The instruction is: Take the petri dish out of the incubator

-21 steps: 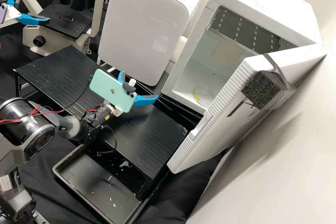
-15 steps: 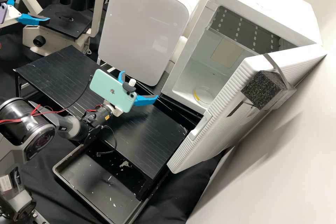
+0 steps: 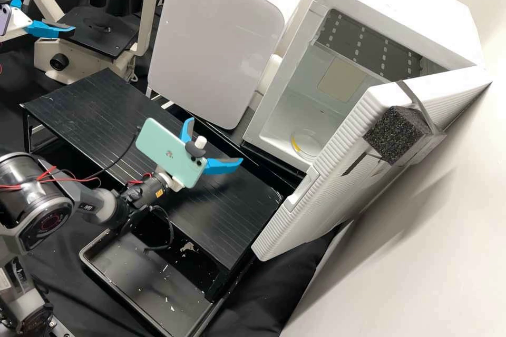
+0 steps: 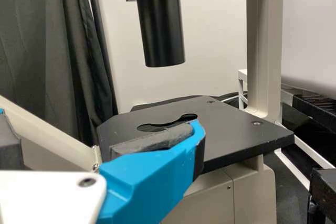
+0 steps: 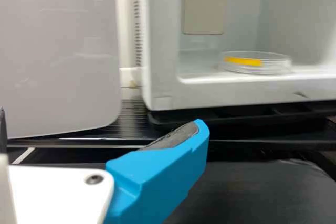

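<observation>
A clear petri dish [image 3: 307,150] with a yellow strip on its side lies on the floor of the white incubator [image 3: 400,10], whose door stands wide open. My right gripper [image 3: 215,140] is over the black platform, outside the incubator and apart from the dish, its fingers spread with nothing between them. The right wrist view has the dish [image 5: 273,65] inside the incubator [image 5: 160,51], beyond the right gripper [image 5: 102,129]. At the far left, my left gripper [image 3: 52,10] stands open by the microscope; in the left wrist view the left gripper [image 4: 98,129] faces the microscope stage.
The incubator door [image 3: 337,168] juts forward on the right, with a black foam block [image 3: 398,134] strapped to it. A large white appliance [image 3: 216,42] stands behind the black platform [image 3: 226,210]. The microscope [image 3: 97,31] is back left, and a black tray [image 3: 153,279] lies in front.
My right gripper has shifted slightly toward the front of the bench and a touch to the right, its arm lower. The left gripper and the dish have kept their places.
</observation>
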Motion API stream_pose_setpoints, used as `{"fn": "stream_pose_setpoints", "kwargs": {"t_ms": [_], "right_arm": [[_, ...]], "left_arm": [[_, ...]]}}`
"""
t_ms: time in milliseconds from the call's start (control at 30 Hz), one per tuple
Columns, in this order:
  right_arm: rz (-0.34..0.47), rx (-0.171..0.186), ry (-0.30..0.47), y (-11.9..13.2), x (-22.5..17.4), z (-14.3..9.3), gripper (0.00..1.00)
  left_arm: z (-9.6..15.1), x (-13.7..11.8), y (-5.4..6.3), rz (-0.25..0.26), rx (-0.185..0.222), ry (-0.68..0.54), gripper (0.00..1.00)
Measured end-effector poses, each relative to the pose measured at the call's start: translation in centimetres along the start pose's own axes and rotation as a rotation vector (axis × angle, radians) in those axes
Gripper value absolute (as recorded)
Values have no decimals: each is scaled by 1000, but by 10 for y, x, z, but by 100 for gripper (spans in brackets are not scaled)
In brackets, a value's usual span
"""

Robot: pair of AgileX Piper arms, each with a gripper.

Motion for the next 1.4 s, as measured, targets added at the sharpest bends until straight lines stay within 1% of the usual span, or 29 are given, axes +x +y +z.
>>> {"fn": "stream_pose_setpoints", "kwargs": {"t_ms": [167, 267, 367, 400, 500, 567, 633, 733, 800, 900, 967, 1100, 1200, 1267, 1367, 1400], "right_arm": [[30, 13, -35, 13, -9, 16, 100], [84, 13, -55, 26, -12, 25, 100], [147, 3, -70, 42, -11, 32, 100], [172, -2, -71, 49, -7, 35, 100], [210, -10, -77, 60, 1, 41, 100], [235, -9, -79, 67, 8, 44, 100], [254, -8, -76, 71, 16, 46, 100], [279, -26, -76, 79, 31, 49, 100], [295, -27, -82, 84, 41, 50, 100], [299, -24, -101, 88, 59, 53, 100], [287, -33, -111, 88, 71, 55, 100], [265, -30, -119, 90, 93, 56, 100], [253, -39, -129, 91, 106, 57, 100], [246, -51, -133, 92, 113, 55, 100], [240, -67, -132, 93, 120, 54, 100], [242, -67, -130, 93, 121, 54, 100]], "left_arm": [[0, 0, 0, 0, 0, 0, 100], [0, 0, 0, 0, 0, 0, 100], [0, 0, 0, 0, 0, 0, 100], [0, 0, 0, 0, 0, 0, 100], [0, 0, 0, 0, 0, 0, 100], [0, 0, 0, 0, 0, 0, 100], [0, 0, 0, 0, 0, 0, 100], [0, 0, 0, 0, 0, 0, 100], [0, 0, 0, 0, 0, 0, 100], [0, 0, 0, 0, 0, 0, 100], [0, 0, 0, 0, 0, 0, 100], [0, 0, 0, 0, 0, 0, 100], [0, 0, 0, 0, 0, 0, 100], [0, 0, 0, 0, 0, 0, 100], [0, 0, 0, 0, 0, 0, 100], [0, 0, 0, 0, 0, 0, 100]]}}
